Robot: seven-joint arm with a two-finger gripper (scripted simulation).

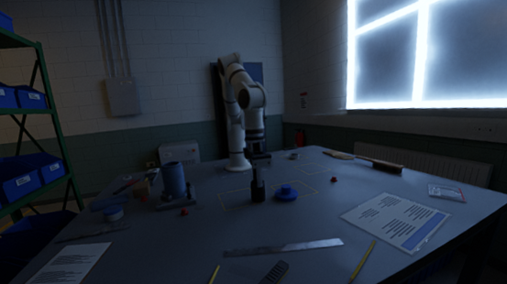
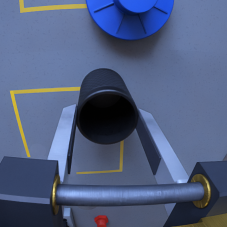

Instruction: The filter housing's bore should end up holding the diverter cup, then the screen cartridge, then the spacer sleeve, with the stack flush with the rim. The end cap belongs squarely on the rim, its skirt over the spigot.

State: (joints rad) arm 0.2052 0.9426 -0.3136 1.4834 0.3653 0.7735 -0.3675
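Observation:
The lower part of a dark, textured hollow cylinder (image 2: 107,110), the screen cartridge (image 1: 257,190), is hidden from the wrist camera by its own open top. It stands upright on the table at the right edge of a yellow outlined square (image 1: 235,198). A blue ribbed disc with a raised hub (image 2: 130,17), (image 1: 285,193), lies just beyond it in the neighbouring square. The blue filter housing (image 1: 173,180) stands upright on its base plate to the left, apart from both. My gripper (image 2: 110,135) reaches straight down over the cartridge and is closed on its sides.
Blue bins (image 1: 12,177) fill the green shelving on the left. A small white-and-blue cup (image 1: 113,212), a red bolt (image 1: 184,211) and tools lie near the housing. A brush (image 1: 365,162), papers (image 1: 396,221), a steel ruler (image 1: 283,248) and pencils lie nearer the table edges.

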